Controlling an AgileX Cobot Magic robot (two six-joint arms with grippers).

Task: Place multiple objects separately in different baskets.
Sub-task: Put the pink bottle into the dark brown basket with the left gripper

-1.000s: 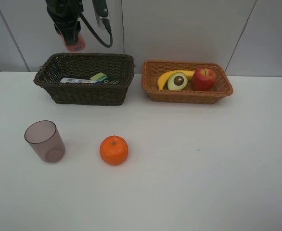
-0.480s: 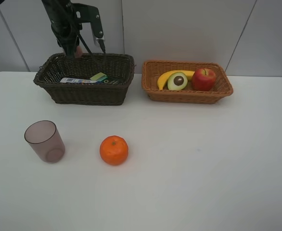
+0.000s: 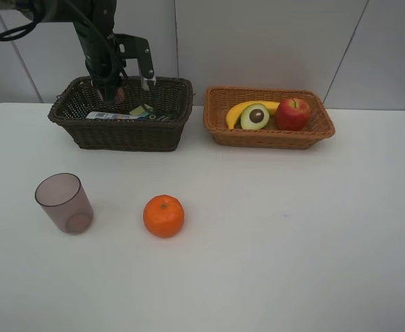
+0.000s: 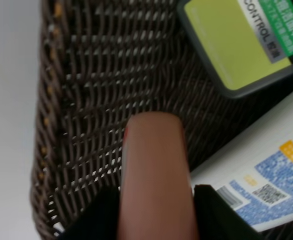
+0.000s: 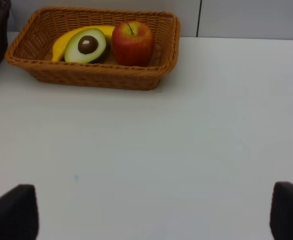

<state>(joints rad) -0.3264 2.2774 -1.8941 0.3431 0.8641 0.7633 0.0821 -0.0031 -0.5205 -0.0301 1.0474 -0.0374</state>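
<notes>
Fingers of the left arm [image 4: 99, 215] are clenched on the small pink bottle [image 4: 154, 170]. It hangs inside the dark brown basket [image 3: 119, 131], at 11 o'clock on the counter [image 3: 292, 249], and has not yet been let go. Fingers of the right arm [image 5: 11, 212] are spread wide with nothing between them, facing the tan basket [image 3: 265, 137] across bare counter.

By my reading the sorting is well past halfway. The banana [image 3: 238, 111], halved avocado [image 3: 255, 116] and red apple [image 3: 292, 114] lie in the tan basket at 1 o'clock. The white shampoo bottle [image 3: 109, 115] and green pump bottle [image 3: 144, 111] lie in the dark one. The orange [image 3: 164, 215] at 7 o'clock and the mauve cup [image 3: 64, 203] at 8 o'clock are left standing on the counter.

The left wrist view shows the grip itself, with the bottle just beside the two lying bottles. The high view alone shows the orange and cup, and it misses the right arm entirely.
</notes>
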